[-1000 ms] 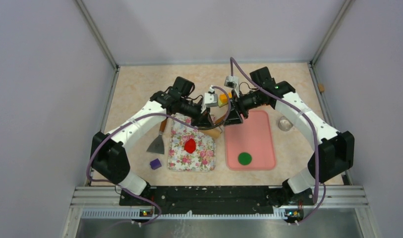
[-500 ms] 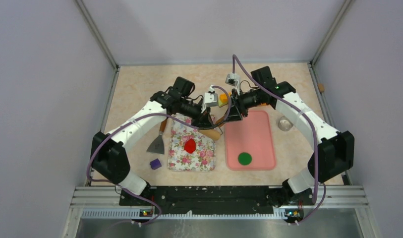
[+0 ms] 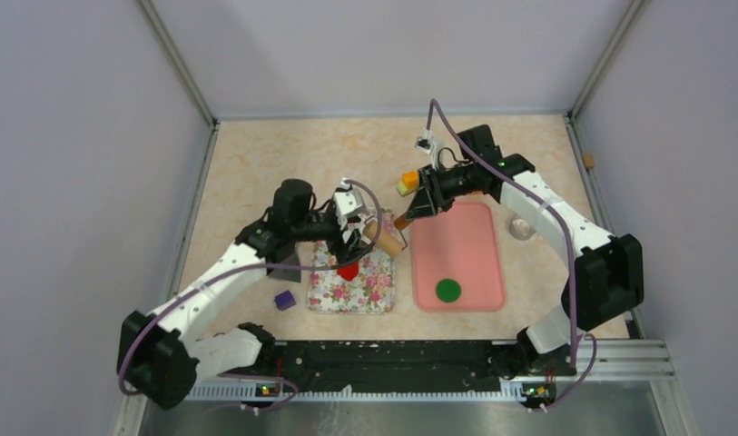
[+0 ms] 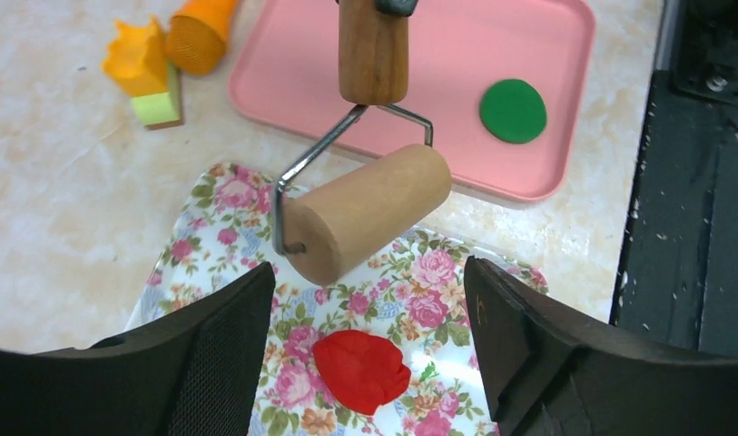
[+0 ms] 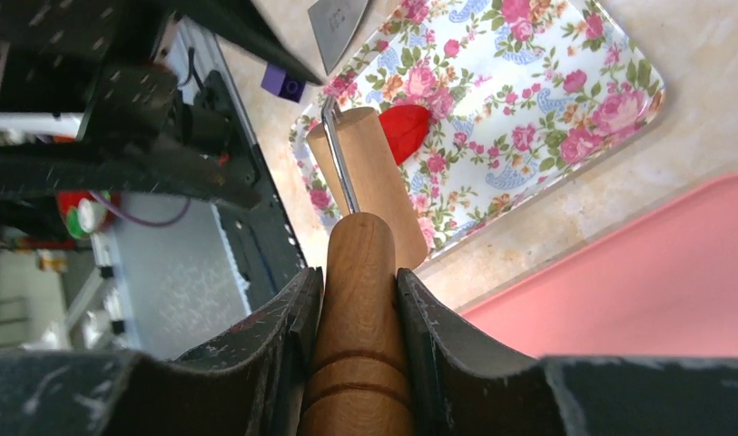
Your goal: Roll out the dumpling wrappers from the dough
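On the table point(image 3: 256, 163), red dough point(image 4: 360, 368) is lying near-edge side of the roller point(image 4: 365, 213) my right claw point(image 5: 358, 282) is clamping; left claw point(image 4: 367, 282) is gaping empty.

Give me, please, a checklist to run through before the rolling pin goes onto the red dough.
1. Right gripper shut on the rolling pin handle: ok.
2. Red dough lying on the floral mat: ok.
3. Roller lined up over the dough: not ok, it sits off to the side, toward the pink tray.
4. Left gripper out of the way: not ok, open right above the dough.
5. Tray has room: ok, only a green disc on it.
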You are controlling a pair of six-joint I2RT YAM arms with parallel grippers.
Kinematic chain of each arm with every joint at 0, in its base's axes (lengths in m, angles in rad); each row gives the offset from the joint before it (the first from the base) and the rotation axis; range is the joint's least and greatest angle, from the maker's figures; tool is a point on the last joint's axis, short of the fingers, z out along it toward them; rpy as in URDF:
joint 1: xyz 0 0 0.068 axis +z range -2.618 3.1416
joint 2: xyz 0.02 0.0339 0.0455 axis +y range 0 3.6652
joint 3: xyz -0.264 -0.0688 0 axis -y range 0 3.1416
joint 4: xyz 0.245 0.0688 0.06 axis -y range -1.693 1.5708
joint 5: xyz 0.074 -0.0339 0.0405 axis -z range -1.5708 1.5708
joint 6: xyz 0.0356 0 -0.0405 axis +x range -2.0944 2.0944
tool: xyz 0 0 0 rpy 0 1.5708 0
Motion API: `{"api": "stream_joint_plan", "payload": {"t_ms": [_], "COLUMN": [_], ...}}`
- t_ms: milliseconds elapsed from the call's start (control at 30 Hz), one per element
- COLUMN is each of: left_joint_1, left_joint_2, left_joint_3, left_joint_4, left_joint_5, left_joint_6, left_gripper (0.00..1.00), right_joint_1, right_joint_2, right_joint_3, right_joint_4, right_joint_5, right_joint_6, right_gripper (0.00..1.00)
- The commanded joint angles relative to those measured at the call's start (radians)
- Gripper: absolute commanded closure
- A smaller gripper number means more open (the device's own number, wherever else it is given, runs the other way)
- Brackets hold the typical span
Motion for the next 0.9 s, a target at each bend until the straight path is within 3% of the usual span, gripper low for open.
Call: {"api": "stream_joint_plan", "payload": {"t_ms": [0,67,133,167,300,400,467,700,867], "left_joint_1": [-0.039,-0.042,-0.032,-0.015,0.166,0.252,0.257,0.26,0.274], "left_joint_2": [-0.196,-0.263,-0.307,-0.321,-0.33,-0.303,-0.292,-0.159,-0.109], "left_joint_3": [-0.141,-0.175,-0.182,-0.186,-0.23,-0.263,-0.281,-0.298,-0.337], "left_joint_4": [0.253,0.23,0.124,0.054,-0.133,-0.187,-0.189,-0.215,-0.129], "left_joint_5": [-0.251,-0.415,-0.712,-0.776,-0.737,-0.588,-0.553,-0.623,-0.612], "left_joint_6": [-0.147,-0.25,-0.436,-0.497,-0.692,-0.754,-0.771,-0.846,-0.899], "left_gripper": [0.21,0.2,0.14,0.12,0.14,0.26,0.32,0.43,0.48], "right_joint_1": [0.005,0.019,0.034,0.041,0.077,0.1,0.115,0.157,0.168], "right_joint_2": [0.041,0.076,0.121,0.138,0.202,0.227,0.238,0.303,0.355], "right_joint_3": [-0.018,-0.014,-0.011,-0.006,0.033,0.044,0.042,0.07,0.14], "right_joint_4": [0.169,0.197,0.212,0.219,0.212,0.214,0.226,0.251,0.195], "right_joint_5": [-0.014,-0.031,-0.049,-0.058,-0.069,-0.067,-0.072,-0.038,0.042], "right_joint_6": [0.256,0.286,0.305,0.312,0.322,0.346,0.363,0.426,0.439], "right_gripper": [1.0,1.0,1.0,1.0,1.0,1.0,1.0,1.0,1.0]}}
